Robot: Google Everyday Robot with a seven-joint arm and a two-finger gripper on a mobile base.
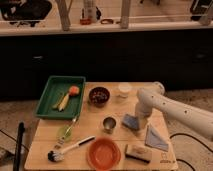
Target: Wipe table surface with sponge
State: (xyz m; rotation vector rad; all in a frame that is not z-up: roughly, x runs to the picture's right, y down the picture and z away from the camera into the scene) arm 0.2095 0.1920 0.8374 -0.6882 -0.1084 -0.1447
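Note:
The table surface [90,136] is a light wooden top that fills the lower part of the camera view. The sponge [130,121], a small light-blue pad, lies flat on it right of the metal cup [109,123]. My white arm reaches in from the right and bends down. Its gripper [139,119] is shut on the sponge's right edge and presses it to the wood. The sponge sticks out to the left from under the gripper.
A blue folded cloth [156,139] and a tan block [137,153] lie at the front right. An orange bowl [103,153] and a brush [69,149] sit at the front. A green tray [48,98], a dark bowl [99,95] and a white cup [124,90] stand at the back.

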